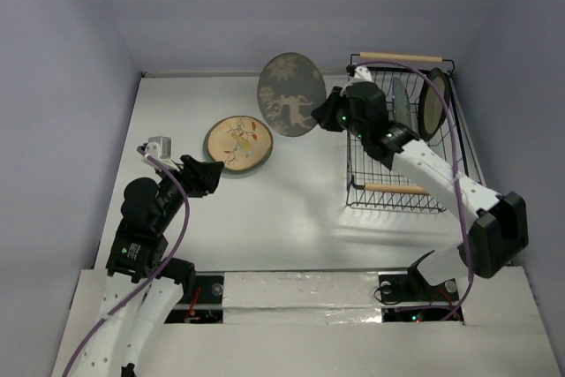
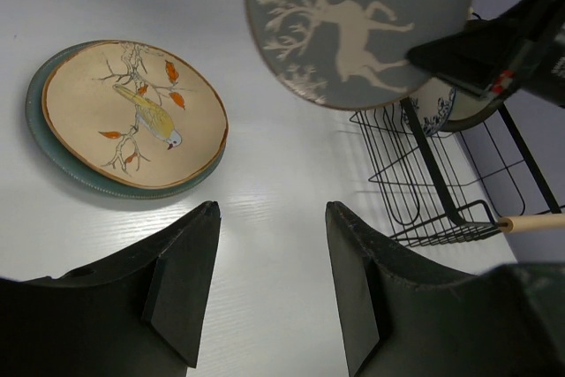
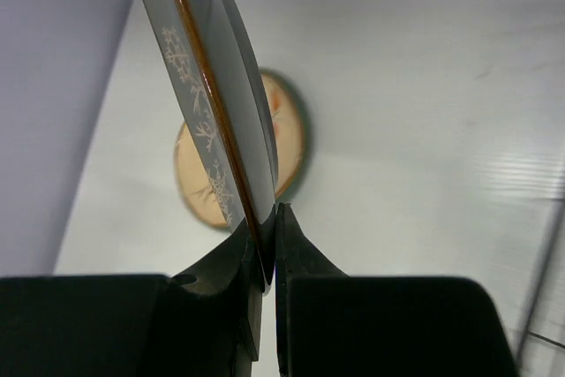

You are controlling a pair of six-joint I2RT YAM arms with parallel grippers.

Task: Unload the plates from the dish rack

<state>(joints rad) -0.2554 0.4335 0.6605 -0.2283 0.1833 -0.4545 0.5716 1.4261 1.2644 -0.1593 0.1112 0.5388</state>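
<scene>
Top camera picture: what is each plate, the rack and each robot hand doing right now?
grey deer plate: up in the air, on edge, outside the rack.
tan bird plate: lying flat on the teal plate.
teal plate: flat on the table, under the tan one.
dish rack: not yet empty.
plates in the rack: standing on edge.
left hand: open, empty.
right hand: shut on the grey deer plate's rim.

White table (image 1: 291, 218); lavender walls (image 1: 62, 86); crinkled silvery strip (image 1: 300, 293) along near edge.

Grey deer plate (image 1: 290, 94) aloft beside black rack (image 1: 393, 207); tan bird plate (image 1: 238, 141) atop teal one (image 2: 37, 130).
</scene>
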